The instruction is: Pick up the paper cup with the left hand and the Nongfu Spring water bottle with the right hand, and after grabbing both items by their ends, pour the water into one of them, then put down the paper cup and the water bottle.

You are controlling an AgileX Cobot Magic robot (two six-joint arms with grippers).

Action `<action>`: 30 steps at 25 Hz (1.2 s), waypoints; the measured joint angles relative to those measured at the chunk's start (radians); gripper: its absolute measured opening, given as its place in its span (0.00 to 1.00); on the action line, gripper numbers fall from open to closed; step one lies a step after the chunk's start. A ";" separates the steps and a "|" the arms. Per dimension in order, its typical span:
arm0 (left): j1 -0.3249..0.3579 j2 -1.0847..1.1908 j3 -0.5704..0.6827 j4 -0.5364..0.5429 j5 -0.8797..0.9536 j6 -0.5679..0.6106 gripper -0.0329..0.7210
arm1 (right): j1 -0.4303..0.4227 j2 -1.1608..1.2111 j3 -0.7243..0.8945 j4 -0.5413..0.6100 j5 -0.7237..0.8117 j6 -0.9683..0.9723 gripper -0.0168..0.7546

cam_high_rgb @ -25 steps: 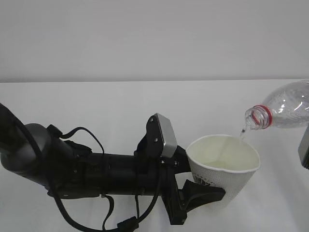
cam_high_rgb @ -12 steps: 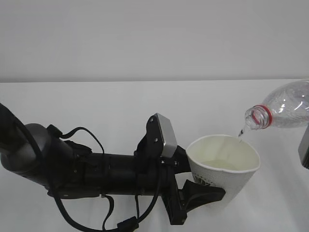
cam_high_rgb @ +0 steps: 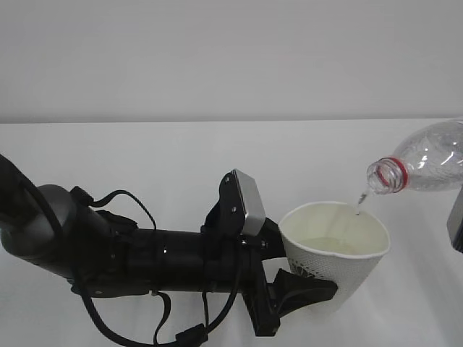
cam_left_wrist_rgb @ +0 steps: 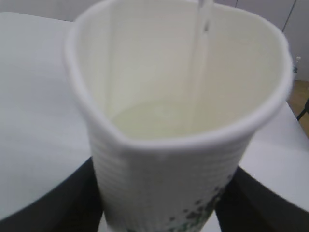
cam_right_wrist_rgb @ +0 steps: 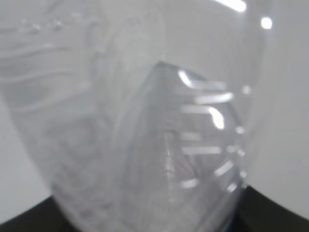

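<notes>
Two arms meet over the right part of a white table (cam_high_rgb: 145, 159). From the left, the left hand (cam_high_rgb: 304, 293), a bulky black arm with looped cables and a silver-grey plate (cam_high_rgb: 249, 204) near its wrist, reaches across the near side of the surface. Its black fingers (cam_high_rgb: 311, 288) pinch the lower wall of the paper cup (cam_high_rgb: 334, 253) from both sides; in the left wrist view the same dark fingers (cam_left_wrist_rgb: 63, 203) flank the cup's base. The paper cup (cam_left_wrist_rgb: 178, 145) is upright, its rim pressed out of round, with green printing low on its ribbed side.

Above and just right of the cup, near the right edge of the table, the Nongfu Spring water bottle (cam_high_rgb: 427, 165) is tipped with its open mouth and red neck ring pointing down and left, over the cup's far rim. A thin stream of water (cam_high_rgb: 359, 203) falls from the mouth into the cup, and a shallow pool lies on the cream bottom in the left wrist view, where the stream of water (cam_left_wrist_rgb: 203, 24) enters at the top.

Only a dark sliver of the right hand (cam_high_rgb: 456, 220) shows at the right edge of the exterior view. The right wrist view is filled by the blurred clear wall of the bottle (cam_right_wrist_rgb: 145, 135), so the hand appears to be clamped on the bottle's base end, though the contact itself is hidden.
</notes>
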 joint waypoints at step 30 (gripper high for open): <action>0.000 0.000 0.000 0.000 -0.006 0.000 0.68 | 0.000 0.000 -0.004 0.011 -0.006 -0.022 0.52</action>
